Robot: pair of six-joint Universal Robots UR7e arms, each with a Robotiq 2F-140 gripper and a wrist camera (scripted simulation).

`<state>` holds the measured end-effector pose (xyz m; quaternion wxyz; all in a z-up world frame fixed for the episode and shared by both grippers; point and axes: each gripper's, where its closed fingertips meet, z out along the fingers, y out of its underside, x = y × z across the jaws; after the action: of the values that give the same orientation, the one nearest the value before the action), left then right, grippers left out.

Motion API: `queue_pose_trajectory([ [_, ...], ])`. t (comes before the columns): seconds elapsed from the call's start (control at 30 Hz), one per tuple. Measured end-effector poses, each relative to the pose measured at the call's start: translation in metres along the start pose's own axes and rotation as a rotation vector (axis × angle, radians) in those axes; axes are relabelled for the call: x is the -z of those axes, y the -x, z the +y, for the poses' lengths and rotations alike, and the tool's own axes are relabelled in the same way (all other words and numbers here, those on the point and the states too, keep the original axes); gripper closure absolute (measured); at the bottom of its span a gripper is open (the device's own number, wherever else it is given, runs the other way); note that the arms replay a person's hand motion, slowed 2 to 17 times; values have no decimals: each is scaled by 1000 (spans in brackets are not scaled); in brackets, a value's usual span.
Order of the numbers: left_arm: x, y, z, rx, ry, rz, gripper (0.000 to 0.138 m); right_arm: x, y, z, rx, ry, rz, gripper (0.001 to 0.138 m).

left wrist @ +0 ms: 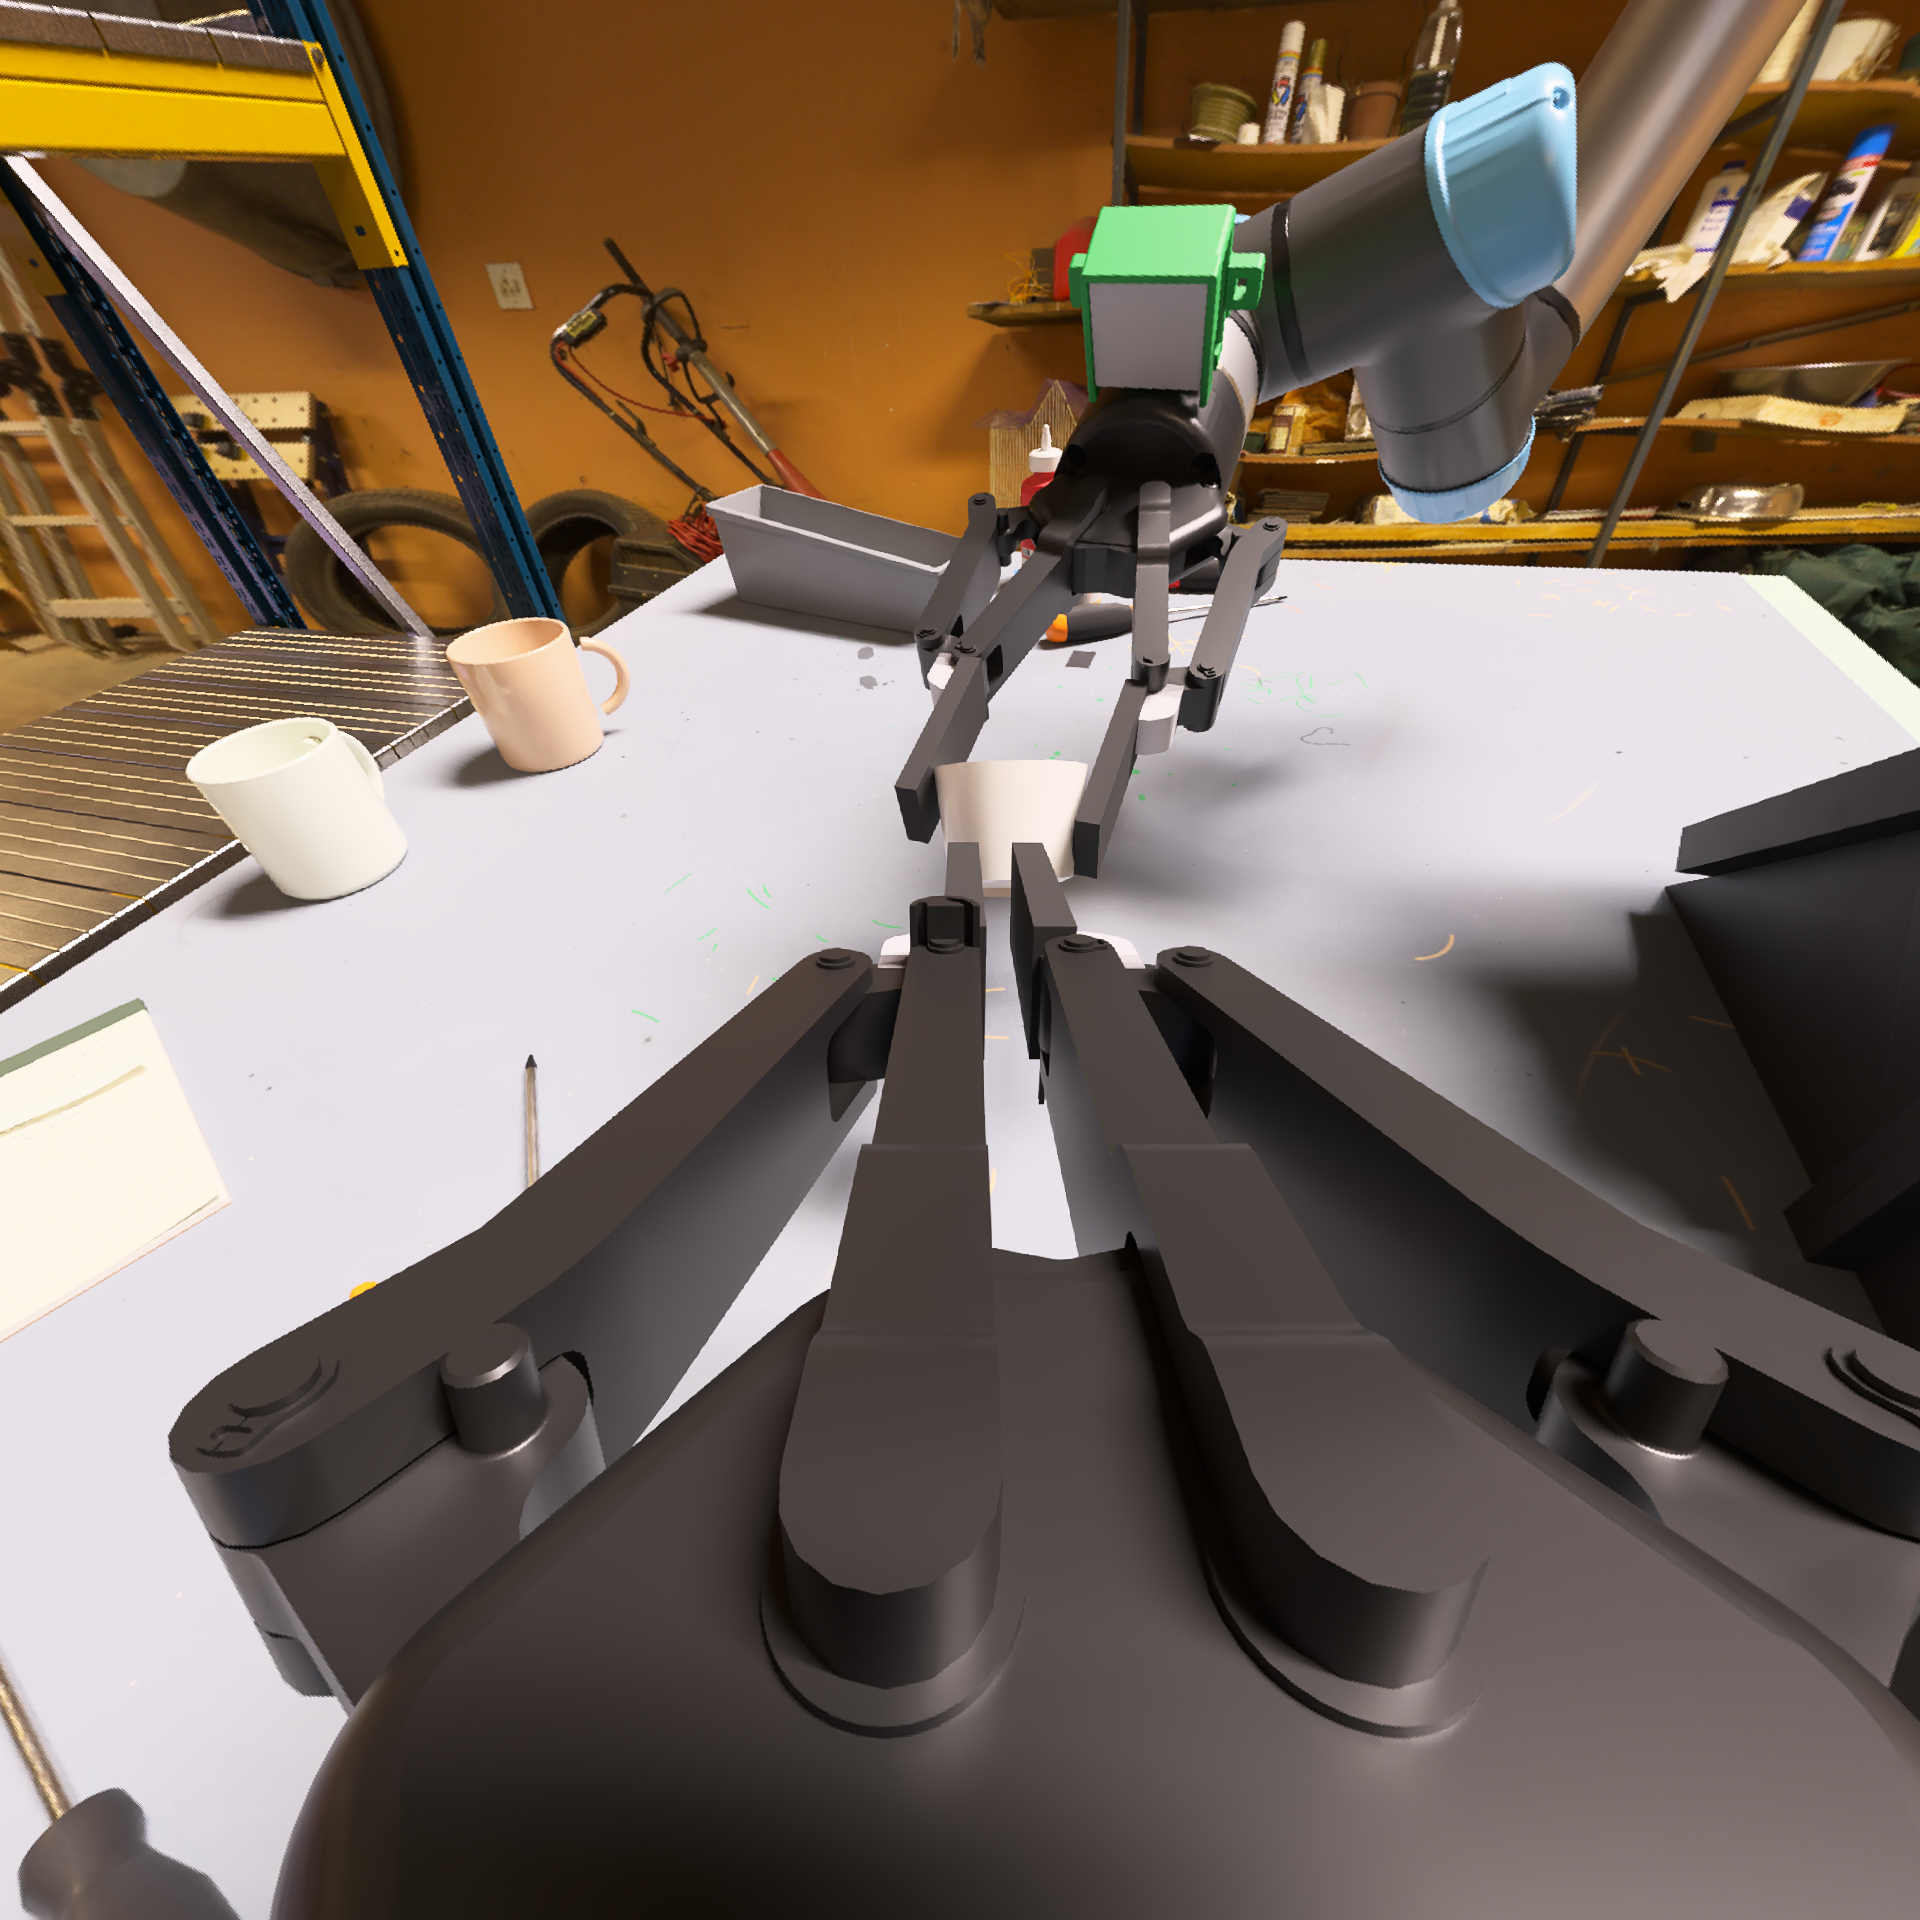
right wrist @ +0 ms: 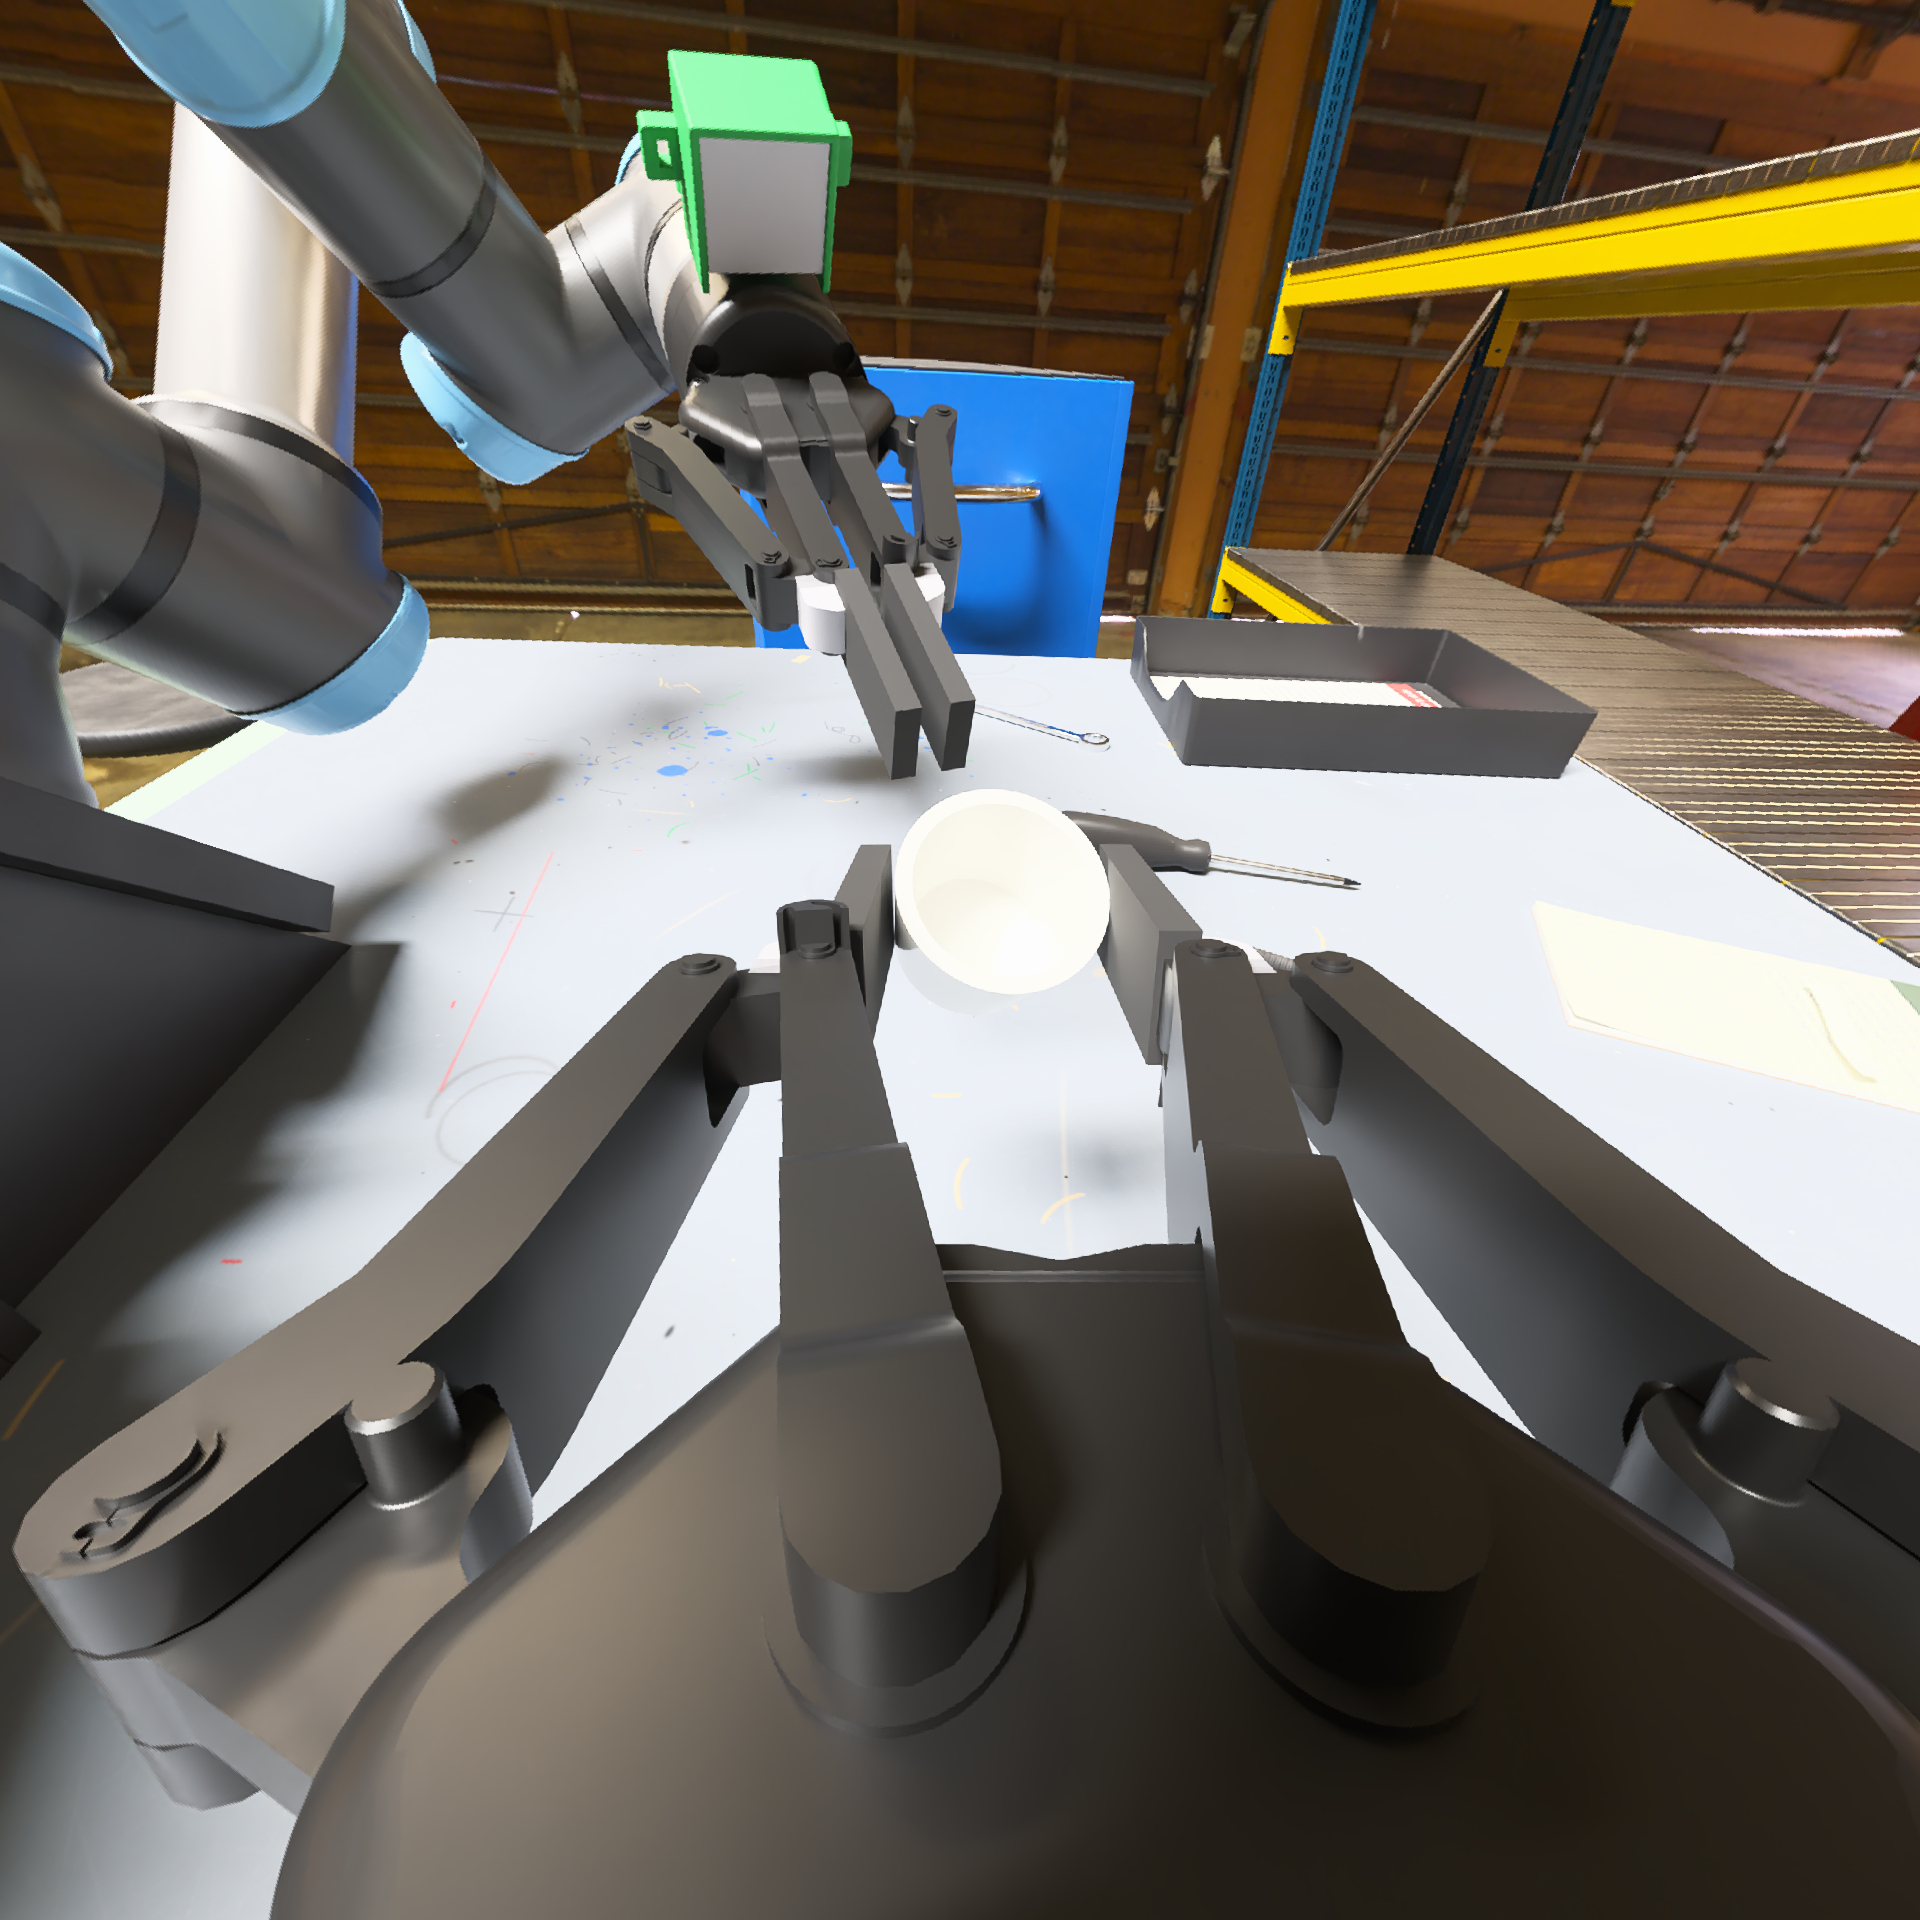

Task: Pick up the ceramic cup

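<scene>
Small handleless white ceramic cup (right wrist: 1003, 899) sits between right hand (right wrist: 997, 914) fingers, pinched at both sides, seemingly just off pale grey bench (right wrist: 623, 1039). Left hand (left wrist: 997, 883) pressed together, empty, just beside cup.

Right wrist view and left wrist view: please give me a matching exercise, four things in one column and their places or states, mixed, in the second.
1. small white handleless ceramic cup
2. peach ceramic mug with a handle
3. left end effector
4. grey rectangular tray

A. shut, empty
B. sheet of paper inside
C. between the right end effector fingers
D. beside a white ceramic mug

Pairs: 1-C, 2-D, 3-A, 4-B.
</scene>
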<state>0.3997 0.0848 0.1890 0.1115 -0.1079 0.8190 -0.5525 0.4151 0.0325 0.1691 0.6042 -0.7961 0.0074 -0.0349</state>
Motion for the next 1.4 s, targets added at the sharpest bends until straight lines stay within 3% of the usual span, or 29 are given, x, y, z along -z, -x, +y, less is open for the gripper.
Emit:
queue_pose_trajectory([
  [1.4,-3,3,0,-8,-7,-11,130,2,-2,1,-3,13,21,87],
])
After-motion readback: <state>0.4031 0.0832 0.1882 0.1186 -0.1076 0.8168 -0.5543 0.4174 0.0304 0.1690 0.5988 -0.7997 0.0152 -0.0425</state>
